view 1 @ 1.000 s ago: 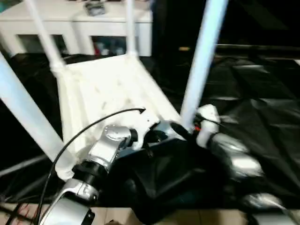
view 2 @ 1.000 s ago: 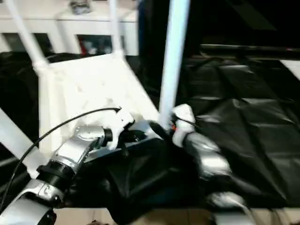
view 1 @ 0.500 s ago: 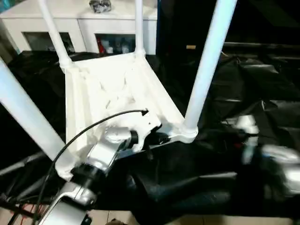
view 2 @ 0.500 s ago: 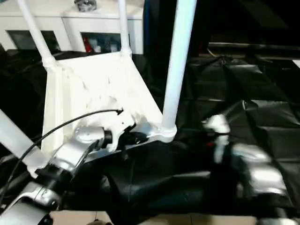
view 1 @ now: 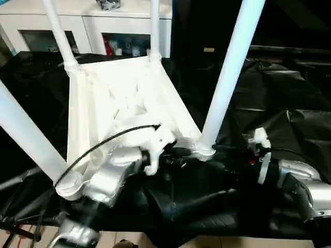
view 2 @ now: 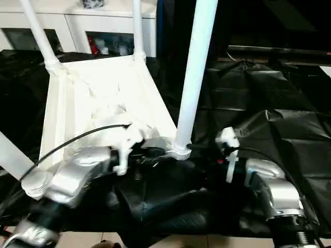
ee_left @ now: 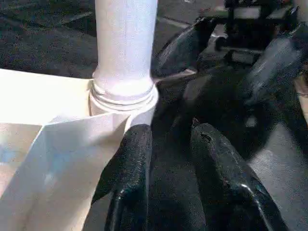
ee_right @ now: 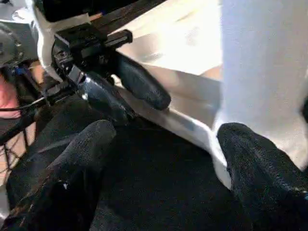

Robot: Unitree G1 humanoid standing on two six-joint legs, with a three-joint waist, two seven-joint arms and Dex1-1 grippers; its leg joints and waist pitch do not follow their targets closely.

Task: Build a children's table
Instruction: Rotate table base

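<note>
Lying upside down on the black crinkled plastic sheet (view 1: 289, 98), the white plastic rectangular table top (view 1: 124, 103) shows us its ribbed underside, and four long white tapered tube legs stand up from its round corner sockets. We see the near right leg (view 1: 227, 77) seated in its socket (view 1: 204, 151), the near left leg (view 1: 26, 132) in the socket at the other near corner, and the two far legs (view 1: 59, 33) rising in front of a white cabinet with glass doors (view 1: 93, 26).

Our left gripper (ee_left: 166, 159) is at the near edge of the top, just beside the near right socket. Its two black fingers (ee_left: 130, 178) are a little apart and hold nothing; one finger is next to the white edge of the top.

Our right gripper (ee_right: 163, 159) is over the black sheet, near the same socket. Its black fingers (ee_right: 72, 178) are wide apart; one of them looks to touch the base of the near right leg, and nothing is clamped between them.
</note>
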